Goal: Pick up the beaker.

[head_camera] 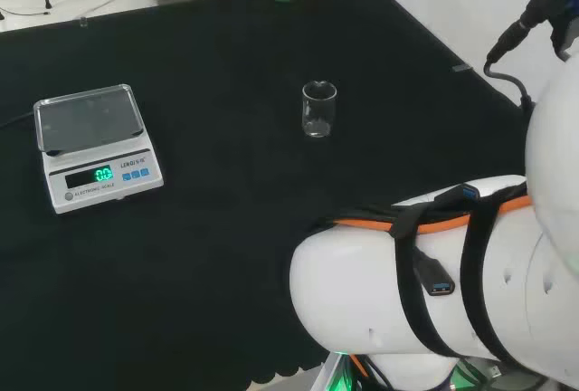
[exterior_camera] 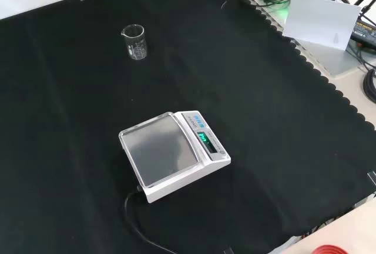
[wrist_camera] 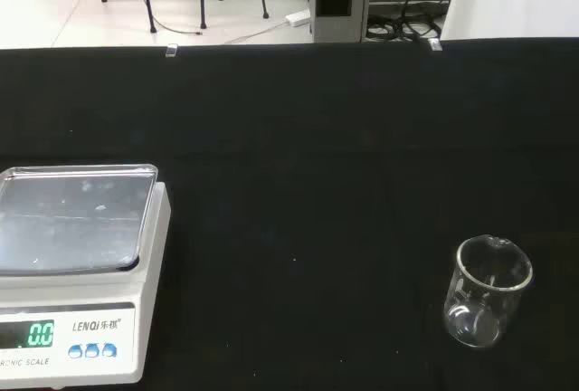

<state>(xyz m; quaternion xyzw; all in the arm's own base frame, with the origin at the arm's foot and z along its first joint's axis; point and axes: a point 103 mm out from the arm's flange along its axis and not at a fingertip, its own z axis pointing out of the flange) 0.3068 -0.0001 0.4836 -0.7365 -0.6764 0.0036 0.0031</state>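
Looking over the arm's white links point(head_camera: 425, 291) in the head view, we find the beaker point(head_camera: 318, 109) standing upright on the black cloth point(head_camera: 217, 255) of the desk, well clear of everything else. It is a small vessel of clear glass with a pouring lip, and as far as we can tell it looks empty. The same beaker point(exterior_camera: 134, 42) sits toward the upper left in the front view, alone on bare cloth, and it shows again, closer, in the wrist view point(wrist_camera: 486, 290), where its round rim and thick base catch the light.

The other thing on the cloth is a white scale point(head_camera: 95, 147) with a square metal pan and a lit green display. In the head view it lies well to the left of the beaker and a little nearer to us. In the front view the scale point(exterior_camera: 173, 154) sits near the middle of the cloth, well apart from the beaker, with a black cable point(exterior_camera: 141, 230) trailing from its near side. In the wrist view the scale point(wrist_camera: 77, 269) and the beaker stand on opposite sides, with a wide stretch of bare cloth between them. Nothing rests on the pan.

We cannot tell how the fingers are set, whether spread or curled. The beaker rests on the cloth with nothing touching it.
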